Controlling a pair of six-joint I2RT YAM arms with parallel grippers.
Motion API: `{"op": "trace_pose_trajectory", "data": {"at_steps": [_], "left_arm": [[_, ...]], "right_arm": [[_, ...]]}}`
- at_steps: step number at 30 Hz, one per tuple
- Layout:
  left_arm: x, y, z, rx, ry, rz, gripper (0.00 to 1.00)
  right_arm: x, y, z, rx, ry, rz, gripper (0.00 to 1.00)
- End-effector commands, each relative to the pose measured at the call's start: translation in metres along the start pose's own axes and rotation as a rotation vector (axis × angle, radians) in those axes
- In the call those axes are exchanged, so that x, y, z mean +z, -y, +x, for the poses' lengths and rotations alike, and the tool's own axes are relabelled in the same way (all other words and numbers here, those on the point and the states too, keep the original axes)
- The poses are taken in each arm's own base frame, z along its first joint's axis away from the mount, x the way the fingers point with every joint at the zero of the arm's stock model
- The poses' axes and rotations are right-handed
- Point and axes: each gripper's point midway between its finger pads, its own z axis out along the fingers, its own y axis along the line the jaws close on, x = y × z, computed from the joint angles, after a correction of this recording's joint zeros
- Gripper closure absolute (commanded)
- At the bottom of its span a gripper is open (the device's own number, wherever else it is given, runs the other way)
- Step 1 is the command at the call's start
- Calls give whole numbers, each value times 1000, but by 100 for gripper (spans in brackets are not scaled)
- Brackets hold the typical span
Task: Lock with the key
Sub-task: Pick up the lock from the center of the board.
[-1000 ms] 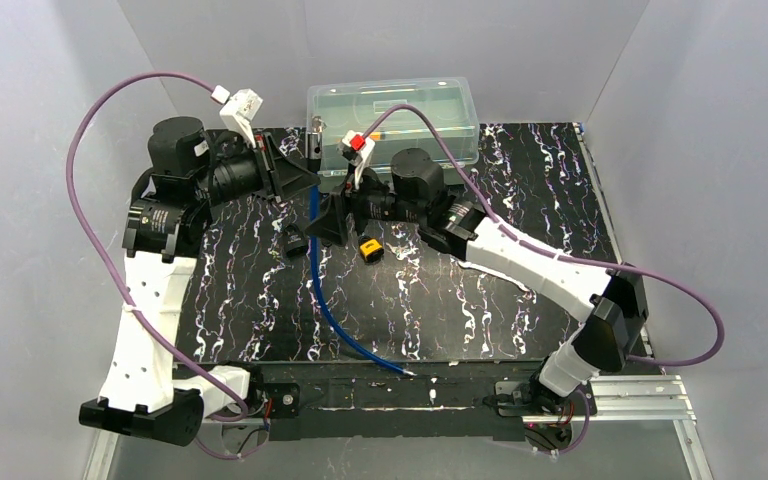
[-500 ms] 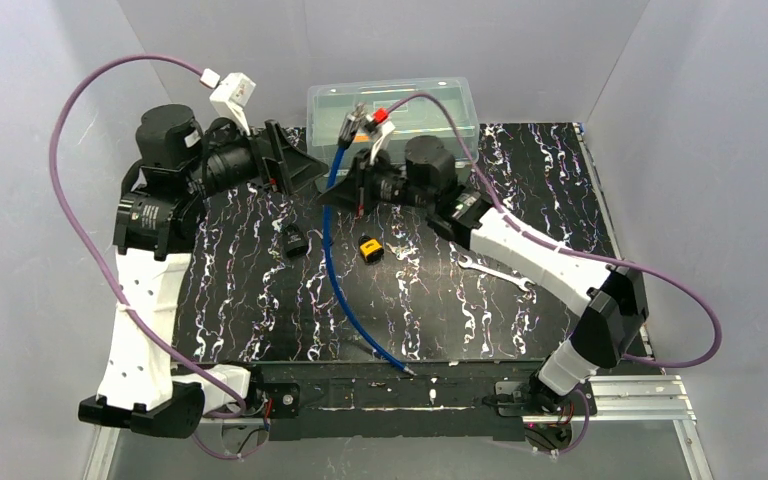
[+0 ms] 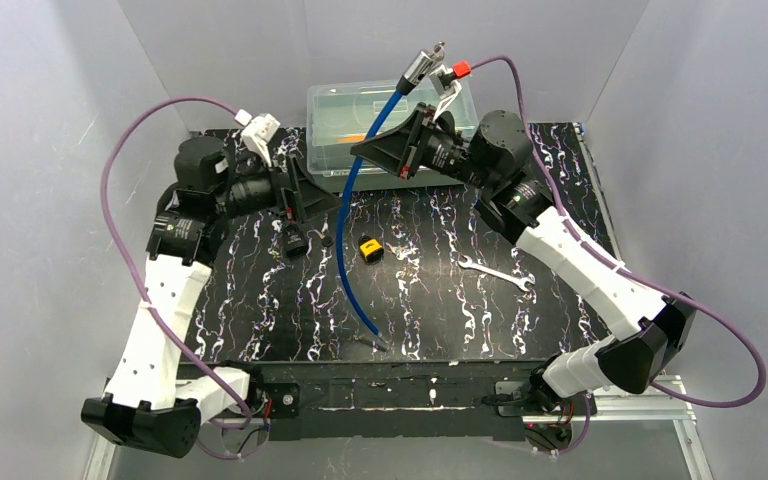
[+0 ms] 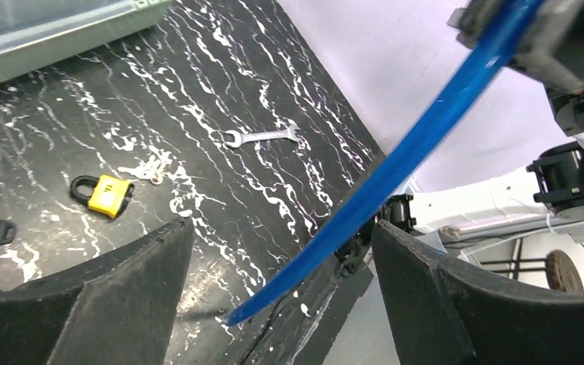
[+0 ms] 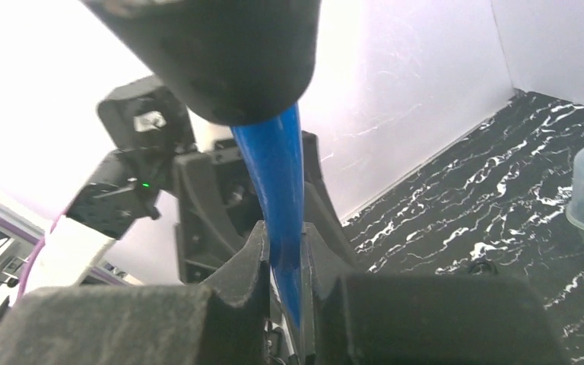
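Observation:
The small yellow padlock [image 3: 368, 249] lies on the black marbled mat, with the tiny silvery key [image 3: 397, 250] just to its right. The left wrist view shows the padlock [image 4: 106, 195] and the key [image 4: 152, 174] too. My right gripper [image 3: 360, 148] is raised over the back of the mat, shut on a long blue tube [image 3: 343, 250] that hangs down to the mat. In the right wrist view its fingers [image 5: 252, 258] pinch the tube [image 5: 280, 175]. My left gripper [image 3: 325, 205] hovers open and holds nothing, left of the tube [image 4: 395, 167] and up-left of the padlock.
A silver wrench [image 3: 495, 272] lies to the right of the key. A small black block [image 3: 293, 243] and a black round piece [image 3: 326, 240] sit left of the tube. A clear lidded box [image 3: 360, 108] stands at the back edge.
The left gripper opened and let go of the blue tube while the right one shut on it. The right arm then lifted the tube up and back; the left arm sank a little.

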Motion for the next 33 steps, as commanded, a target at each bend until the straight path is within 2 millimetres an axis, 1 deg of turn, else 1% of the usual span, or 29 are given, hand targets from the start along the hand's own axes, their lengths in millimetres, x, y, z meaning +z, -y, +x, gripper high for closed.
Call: {"op": "trace_pose_trajectory", "data": {"at_steps": [1,9,12,14,16,20,21,22,23,24,25,26,27,29,31,33], "left_arm": [[4,30,-9,78,37,127,17],[23,46,0,85,-15,217,27],[27,49,2,75,-30,240,32],[27,53,2,75,-34,262,38],[26,56,2,71,-40,279,51],[23,62,-1,54,-28,291,98],[22,62,-4,49,-21,283,100],[20,62,-8,43,-11,275,100],[18,61,-13,35,2,266,100],[16,58,-19,22,17,250,100],[14,57,-25,7,31,242,100],[12,56,-32,7,50,235,100],[9,55,-40,19,72,220,100],[3,50,-48,46,82,171,100],[-1,47,-51,101,76,126,100],[-4,43,-52,148,68,87,100]], "right_arm": [[-9,-41,-39,-27,98,-102,99],[-8,-44,-41,-29,102,-112,99],[-8,-44,-41,-29,102,-114,99],[-8,-43,-41,-31,101,-114,99],[-8,-43,-40,-33,100,-115,99],[-8,-41,-38,-33,95,-111,98],[-8,-39,-36,-35,92,-105,85],[-11,-35,-33,-33,85,-95,67],[-14,-29,-29,-28,74,-83,40],[-19,-21,-23,-22,61,-65,23],[-26,-13,-12,-17,40,-46,8],[-35,-2,-2,-15,19,-17,3],[-46,11,12,-13,-8,23,2],[-76,38,43,0,-62,104,2],[-107,53,72,-30,-116,153,2],[-137,66,98,-68,-173,237,2]]}}
